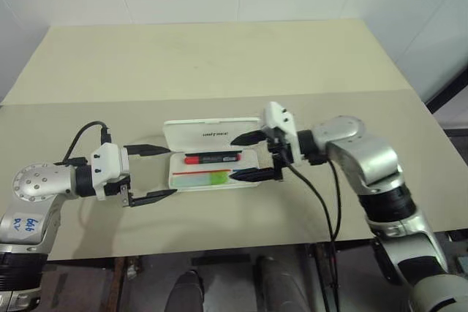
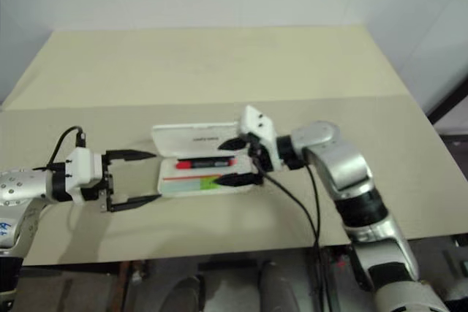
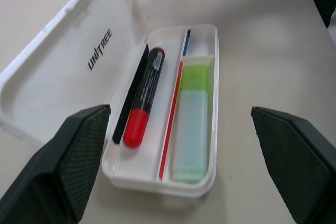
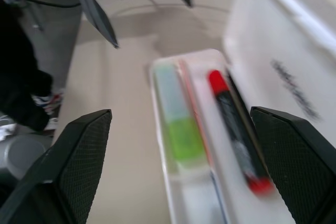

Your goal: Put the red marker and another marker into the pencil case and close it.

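The white pencil case (image 1: 208,134) lies open mid-table, its lid tipped back. In its far slot rests the red marker (image 1: 212,158), black barrel with a red cap (image 3: 137,128). The near slot holds the other marker (image 1: 206,177), pale mint with a lime-green cap (image 3: 192,80). My left gripper (image 1: 172,172) stands open just off the case's left end, one finger on each side. My right gripper (image 1: 234,157) is open over the case's right end, pointing left, with nothing between its fingers.
The case sits on a beige table (image 1: 219,71) with a seam running across it behind the case. A black cable (image 1: 322,202) hangs from my right arm toward the table's front edge. White walls close the back and right.
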Robot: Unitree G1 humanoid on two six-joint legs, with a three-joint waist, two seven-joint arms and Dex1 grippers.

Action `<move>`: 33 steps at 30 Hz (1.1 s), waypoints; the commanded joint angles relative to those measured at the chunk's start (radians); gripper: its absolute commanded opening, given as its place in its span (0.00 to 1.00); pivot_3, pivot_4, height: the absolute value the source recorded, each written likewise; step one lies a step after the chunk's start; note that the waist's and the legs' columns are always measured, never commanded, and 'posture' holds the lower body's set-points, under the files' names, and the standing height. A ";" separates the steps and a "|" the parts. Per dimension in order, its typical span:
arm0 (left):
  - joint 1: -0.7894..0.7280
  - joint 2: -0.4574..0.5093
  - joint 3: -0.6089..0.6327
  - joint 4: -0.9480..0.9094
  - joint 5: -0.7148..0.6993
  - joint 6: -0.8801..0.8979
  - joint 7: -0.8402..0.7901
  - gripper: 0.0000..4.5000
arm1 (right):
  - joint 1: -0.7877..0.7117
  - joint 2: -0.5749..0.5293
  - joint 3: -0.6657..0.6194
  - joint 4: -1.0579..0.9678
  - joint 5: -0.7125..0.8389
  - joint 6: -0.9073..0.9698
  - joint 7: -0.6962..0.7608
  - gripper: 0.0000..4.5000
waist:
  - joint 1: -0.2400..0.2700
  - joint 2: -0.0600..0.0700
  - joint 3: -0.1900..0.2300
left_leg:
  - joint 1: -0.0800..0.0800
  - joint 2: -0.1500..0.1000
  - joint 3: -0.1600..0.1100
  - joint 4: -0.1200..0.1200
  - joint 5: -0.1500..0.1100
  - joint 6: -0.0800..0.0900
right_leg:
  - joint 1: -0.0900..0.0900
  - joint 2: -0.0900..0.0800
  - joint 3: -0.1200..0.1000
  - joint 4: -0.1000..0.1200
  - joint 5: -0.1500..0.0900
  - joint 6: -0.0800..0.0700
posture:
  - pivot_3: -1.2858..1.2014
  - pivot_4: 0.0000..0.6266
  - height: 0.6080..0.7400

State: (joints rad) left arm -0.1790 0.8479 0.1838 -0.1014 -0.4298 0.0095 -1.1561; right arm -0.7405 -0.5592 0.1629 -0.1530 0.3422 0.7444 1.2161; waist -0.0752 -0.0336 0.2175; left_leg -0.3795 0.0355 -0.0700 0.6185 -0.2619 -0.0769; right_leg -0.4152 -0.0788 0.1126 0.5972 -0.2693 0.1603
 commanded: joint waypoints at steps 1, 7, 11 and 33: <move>-0.012 -0.010 0.007 -0.006 -0.013 0.005 0.003 1.00 | 0.017 -0.103 -0.110 0.006 0.029 -0.039 0.013 1.00 | 0.002 0.000 0.000 | 0.000 0.000 0.000 0.000 0.000 0.000 | 0.000 0.000 0.000 -0.001 0.000 0.000 | 0.52 0.24 1.00; -0.035 -0.053 0.001 -0.050 -0.059 0.094 0.042 1.00 | 0.039 -0.247 -0.171 0.240 -0.026 -0.232 0.037 1.00 | 0.001 0.000 0.000 | 0.000 0.000 0.000 0.000 0.000 0.000 | 0.001 0.000 0.000 -0.002 0.000 0.000 | 0.52 0.24 1.00; -0.038 -0.073 -0.004 -0.087 -0.092 0.159 0.058 1.00 | 0.014 -0.284 -0.162 0.437 -0.085 -0.384 0.039 1.00 | -0.005 0.000 0.000 | 0.000 0.000 0.000 0.000 0.000 0.000 | 0.001 0.000 0.000 -0.002 0.001 0.001 | 0.52 0.24 1.00; -0.098 -0.098 -0.032 -0.134 -0.089 0.209 0.072 1.00 | -0.264 -0.208 -0.035 1.239 -0.391 -0.879 0.078 1.00 | -0.011 0.001 0.000 | 0.000 0.000 0.001 0.003 0.000 0.000 | 0.002 0.000 0.001 -0.001 0.001 0.002 | 0.52 0.24 1.00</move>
State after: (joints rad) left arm -0.2682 0.7510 0.1402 -0.1925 -0.5045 0.2182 -1.0931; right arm -0.9808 -0.7610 0.1274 1.0609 -0.0343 -0.1101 1.3084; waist -0.0860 -0.0328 0.2180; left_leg -0.3791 0.0352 -0.0694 0.6219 -0.2618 -0.0769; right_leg -0.4128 -0.0788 0.1136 0.5966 -0.2681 0.1623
